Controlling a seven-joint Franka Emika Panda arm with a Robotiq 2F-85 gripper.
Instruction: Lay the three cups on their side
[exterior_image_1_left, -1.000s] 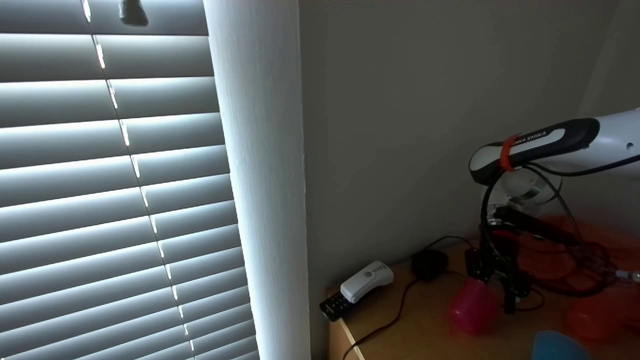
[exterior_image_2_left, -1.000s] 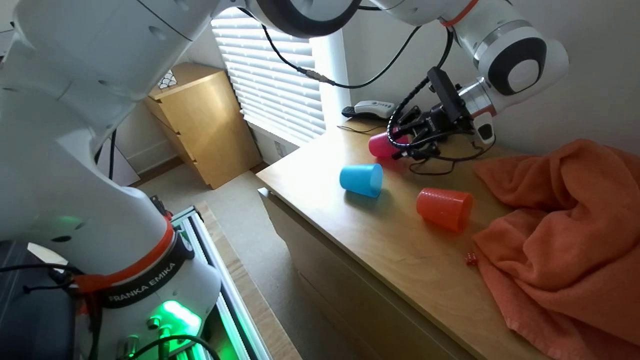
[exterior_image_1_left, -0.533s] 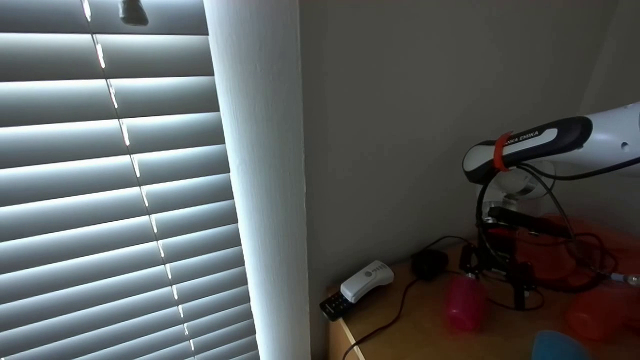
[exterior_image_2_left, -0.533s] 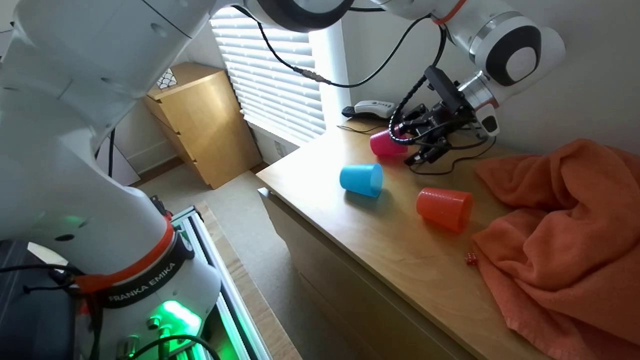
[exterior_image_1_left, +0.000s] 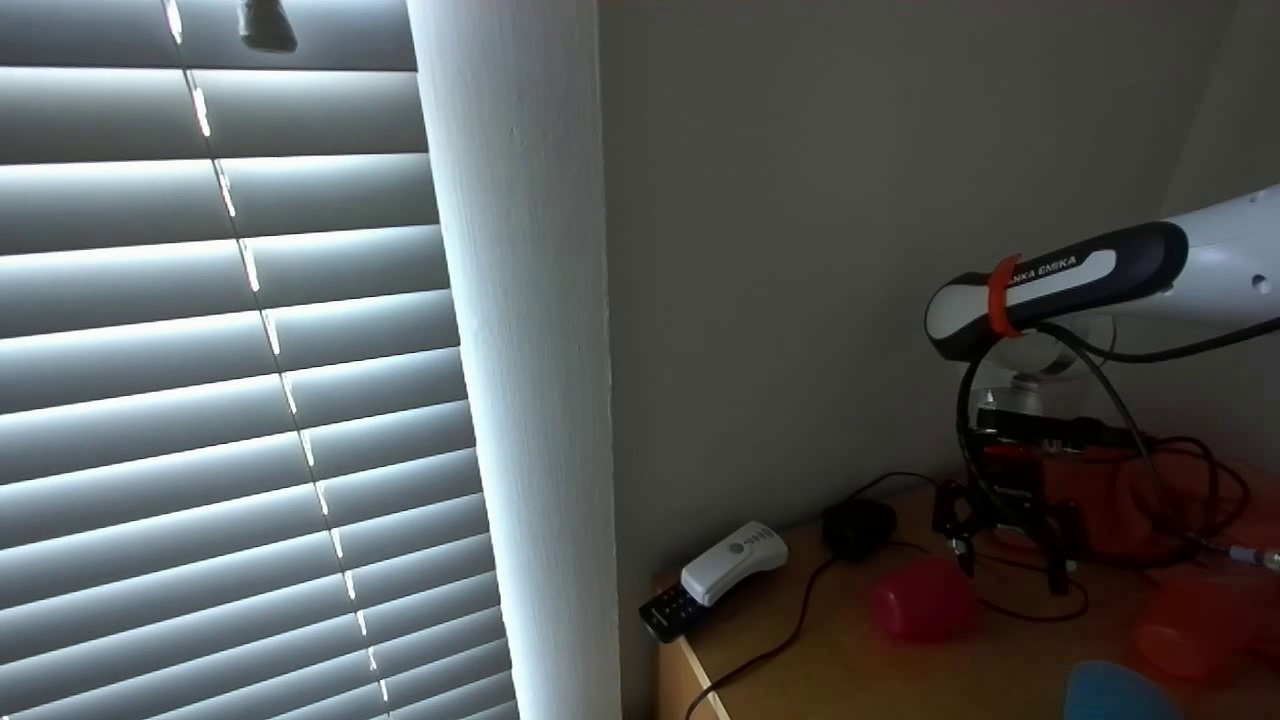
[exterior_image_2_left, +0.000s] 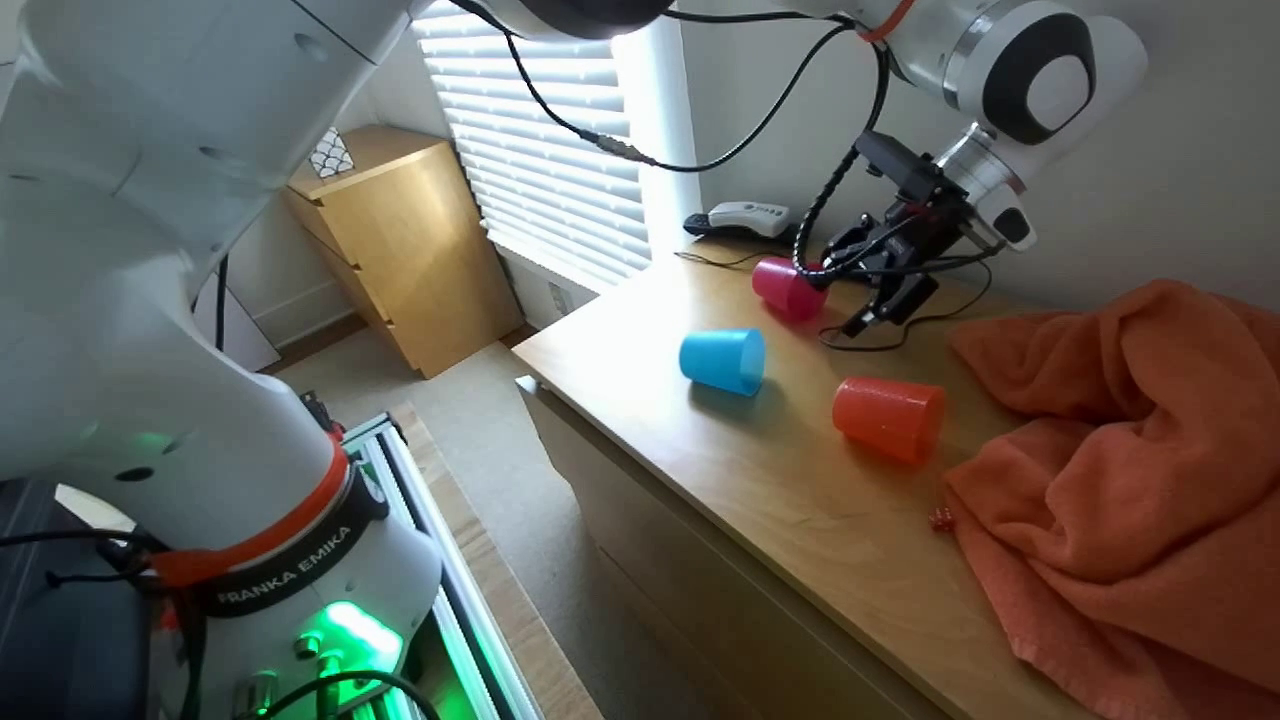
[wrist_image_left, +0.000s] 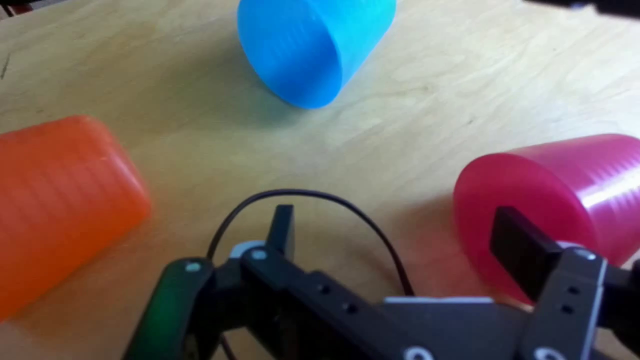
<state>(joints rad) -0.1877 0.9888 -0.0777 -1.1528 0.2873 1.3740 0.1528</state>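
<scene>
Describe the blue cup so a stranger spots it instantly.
Find the wooden cabinet bearing the orange cloth. On the cabinet, the light blue cup lies on its side. Its blue colour sets it apart from its neighbours, the pink cup and orange-red cup.

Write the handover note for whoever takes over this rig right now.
Pincer: open and empty; whether it touches the pink cup can't be told.
Where, in the wrist view: pink cup at right, blue cup at top, orange-red cup at left.
Done: all three cups lie on their sides.
Left: no cup to tip; probably just back the pincer away carefully.
</scene>
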